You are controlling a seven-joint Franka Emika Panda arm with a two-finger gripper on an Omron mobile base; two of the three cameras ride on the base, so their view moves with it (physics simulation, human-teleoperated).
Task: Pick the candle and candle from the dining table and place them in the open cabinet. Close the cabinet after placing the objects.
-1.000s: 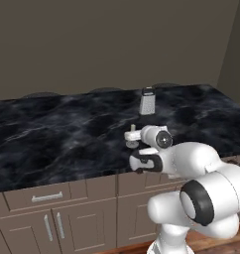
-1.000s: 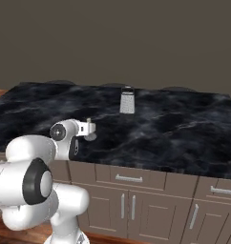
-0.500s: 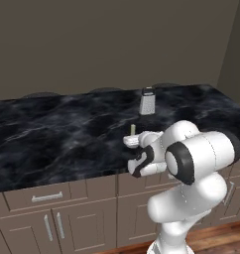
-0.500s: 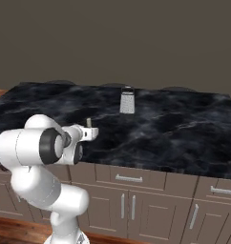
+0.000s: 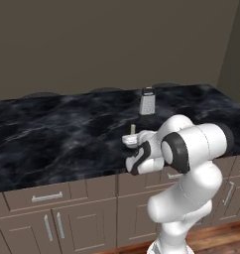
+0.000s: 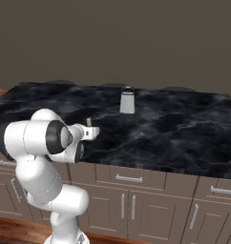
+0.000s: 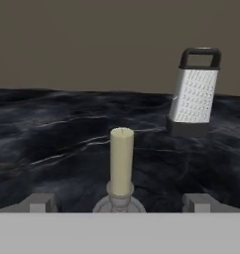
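A slim cream candle (image 7: 121,161) stands upright on a round grey dish base on the black marble dining table (image 7: 47,139). It rises just beyond my gripper (image 7: 119,203), centred between the two open fingertips (image 7: 40,202). From the base views the candle (image 5: 132,129) (image 6: 89,122) sits near the table's front edge (image 5: 52,136) (image 6: 174,136). My gripper (image 5: 128,144) (image 6: 91,131) is level with its base and holds nothing. The cabinet is below the tabletop.
A silver box grater (image 5: 148,100) (image 6: 127,100) (image 7: 194,94) with a black handle stands further back on the table, to the right of the candle. Brown drawer fronts and doors (image 5: 47,198) run below the table's front edge.
The arm's elbow has swung round and risen, while the hand stays by the candle and settles low at the table's edge. The jaws stay open.
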